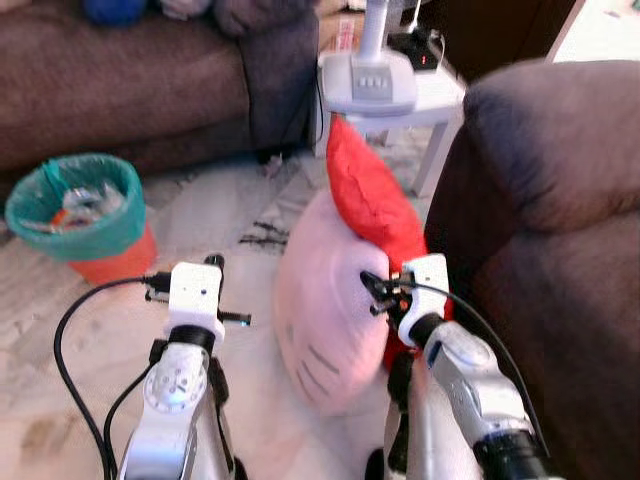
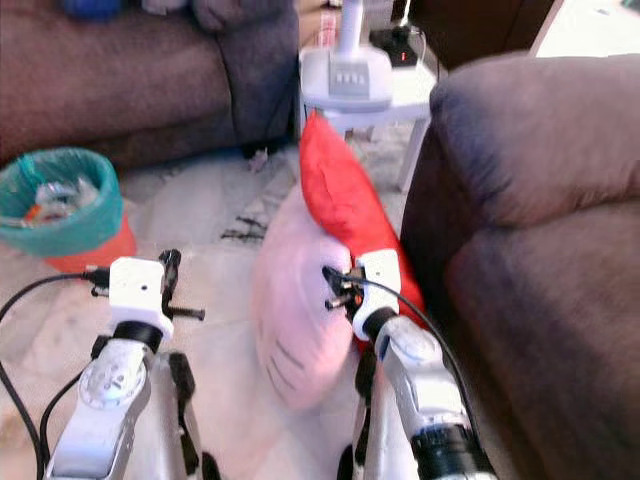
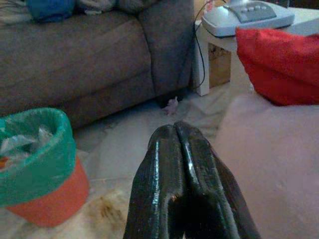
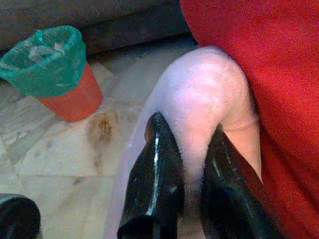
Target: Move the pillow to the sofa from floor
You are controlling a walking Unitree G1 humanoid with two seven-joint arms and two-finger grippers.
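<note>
On the floor, right gripper apparently pinches the pink pillow.

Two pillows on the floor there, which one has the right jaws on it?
The pink pillow: the right gripper straddles its top edge. The red pillow stands behind it against the sofa, ungripped.

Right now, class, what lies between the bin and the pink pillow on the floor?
Bare pale floor, seen in the left eye view. The left hand, shut, hangs above that stretch between the bin and pink pillow.
</note>
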